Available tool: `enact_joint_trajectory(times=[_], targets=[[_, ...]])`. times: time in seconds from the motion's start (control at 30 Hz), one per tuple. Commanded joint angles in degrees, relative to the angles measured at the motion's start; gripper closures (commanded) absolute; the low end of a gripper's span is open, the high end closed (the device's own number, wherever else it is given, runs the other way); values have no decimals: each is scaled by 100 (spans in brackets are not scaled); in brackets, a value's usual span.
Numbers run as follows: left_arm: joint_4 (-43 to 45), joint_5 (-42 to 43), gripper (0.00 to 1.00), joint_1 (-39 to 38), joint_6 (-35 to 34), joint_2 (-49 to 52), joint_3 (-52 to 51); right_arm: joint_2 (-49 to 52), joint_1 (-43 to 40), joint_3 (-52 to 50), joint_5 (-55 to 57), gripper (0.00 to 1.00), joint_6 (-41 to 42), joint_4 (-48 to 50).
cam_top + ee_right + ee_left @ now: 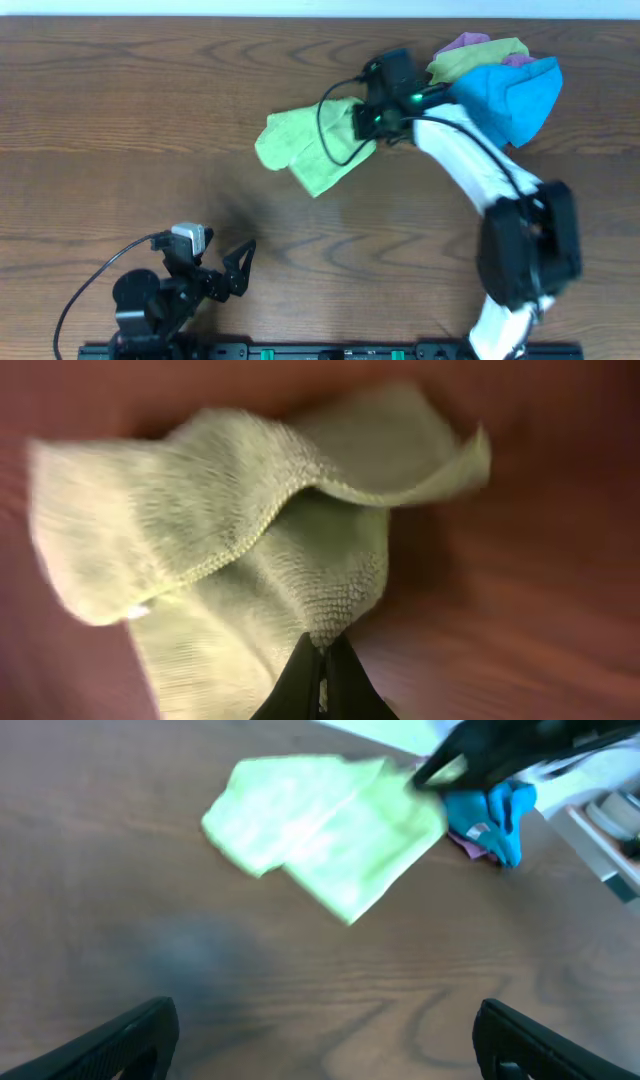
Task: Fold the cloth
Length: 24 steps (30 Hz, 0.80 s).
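**Overhead view.** The green cloth (308, 150) lies rumpled on the wooden worktop (120, 130), a little right of centre and toward the far edge. The right pincer (372, 126) sits at the cloth's right-hand edge, its arm reaching in from the near right. Just beyond it is a heap of other cloths: a blue cloth (512, 95), a yellow-green cloth (478, 58) and a purple cloth (462, 42). The left pincer (240, 266) hangs near the front left of the worktop, well apart from the green cloth.

**Left wrist view.** The left pincer (325, 1020) has its two dark fingers (115, 1042) spread wide with nothing between them, only bare worktop (300, 980). The green cloth (320, 830) lies ahead of it, partly doubled over itself. The dark right arm (500, 745) meets the cloth's far right corner, with the blue cloth (492, 812) beside it.

**Right wrist view.** The right pincer (322, 672) has its fingertips pressed together on a pinch of the green cloth (230, 550). The cloth spreads away from the tips, and one edge curls up over the layer beneath. The picture is blurred.
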Motion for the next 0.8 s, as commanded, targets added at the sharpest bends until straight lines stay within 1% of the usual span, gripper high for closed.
enact_joint_trajectory(times=[0.0, 0.07, 0.1, 0.13, 0.23, 0.27, 0.3, 0.37, 0.43, 0.5, 0.57, 0.63, 0.77], targets=[[238, 61, 4, -31, -424, 459, -42, -426, -173, 162, 968, 98, -496, -52], [483, 81, 5, -31, -446, 852, -42, -511, -262, 162, 1449, 97, -603, -70], [608, 111, 5, -31, -452, 1069, -42, -516, -308, 162, 1650, 95, -649, -76], [719, 136, 5, -31, -492, 1261, -42, -516, -345, 162, 1768, 91, -713, -94], [1139, 293, 5, -31, -636, 1882, -42, -503, -448, 160, 2022, 68, -767, -160], [1346, 413, 5, -31, -684, 2105, -42, -503, -461, 160, 2124, 55, -767, -166], [1574, 568, 5, -31, -734, 2317, -42, -503, -468, 160, 2210, 39, -758, -166], [2092, 822, 5, -31, -791, 2688, -42, -505, -468, 162, 2225, 27, -732, -223], [2586, 852, 4, -31, -1086, 2940, -42, -505, -448, 162, 2184, 22, -654, -415], [3097, 846, 5, -31, -1725, 3147, -42, -505, -413, 162, 2015, 21, -391, -793], [3460, 833, 5, -31, -2109, 3279, -42, -505, -413, 160, 1670, 19, -284, -1143], [3692, 831, 5, -31, -2199, 3410, -42, -505, -446, 120, 1558, 19, -223, -1357], [3740, 839, 4, -83, -2391, 3775, -13, -503, -682, -144, 1381, 16, -179, -1335]])
